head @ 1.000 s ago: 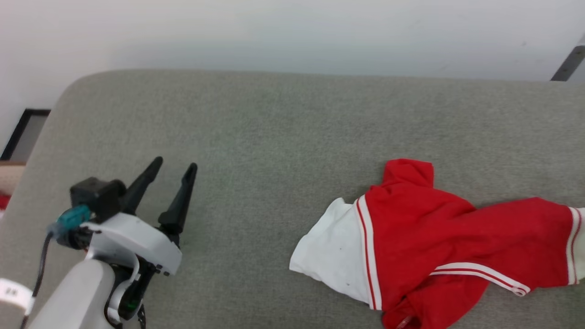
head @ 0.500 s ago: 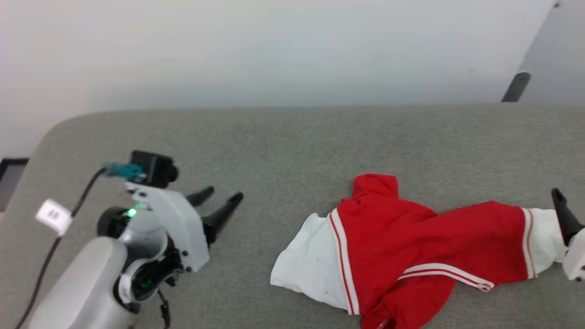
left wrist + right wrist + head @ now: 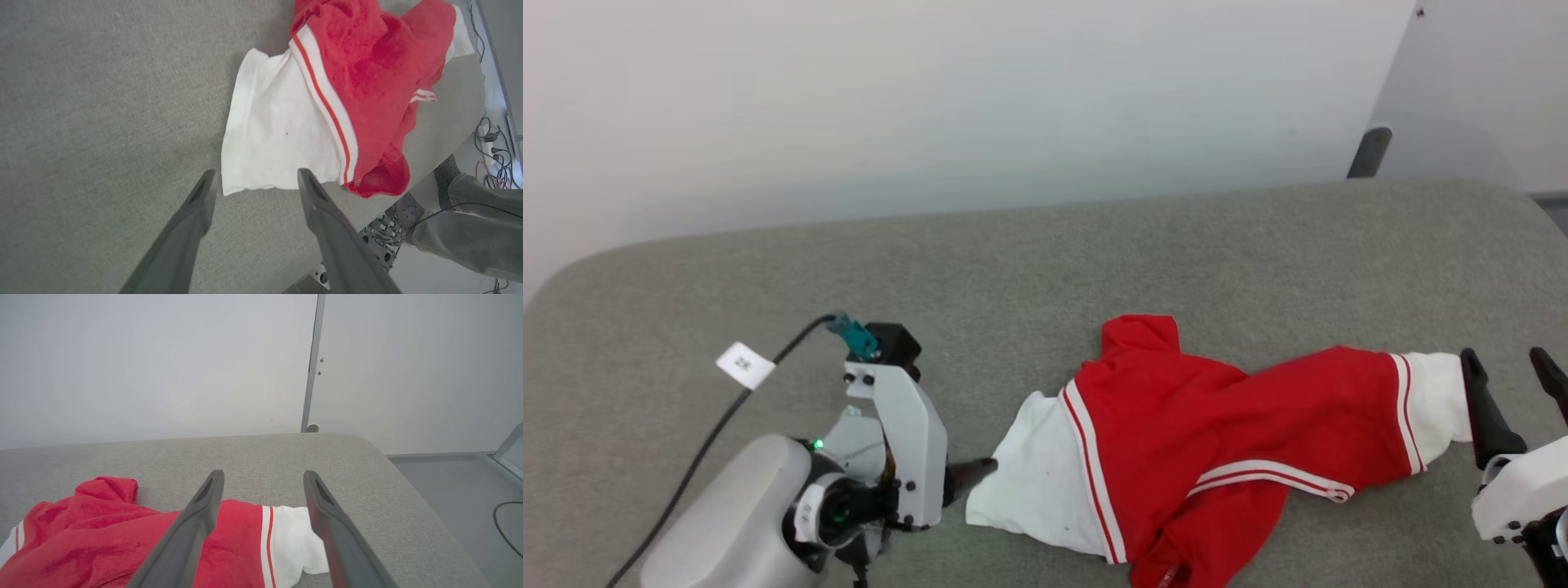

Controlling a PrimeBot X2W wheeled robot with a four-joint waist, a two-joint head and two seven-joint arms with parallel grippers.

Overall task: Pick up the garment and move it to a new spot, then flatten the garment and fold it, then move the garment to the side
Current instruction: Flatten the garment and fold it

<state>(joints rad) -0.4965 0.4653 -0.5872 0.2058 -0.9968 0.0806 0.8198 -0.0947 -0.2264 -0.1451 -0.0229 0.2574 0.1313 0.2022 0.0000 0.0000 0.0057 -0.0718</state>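
Both arms have moved in since a second ago. Left wrist view catches a person's leg (image 3: 470,237) beyond the cushion (image 3: 1094,261). One grey cushion, one crumpled garment (image 3: 1217,425) centre-right on it, two grippers: left gripper (image 3: 256,179) at its left white sleeve's edge, right gripper (image 3: 1505,359) just beside the right sleeve, both spread wide, holding nothing.

Rounded grey fabric-covered surface (image 3: 1094,253) stands against a plain white wall (image 3: 931,98)
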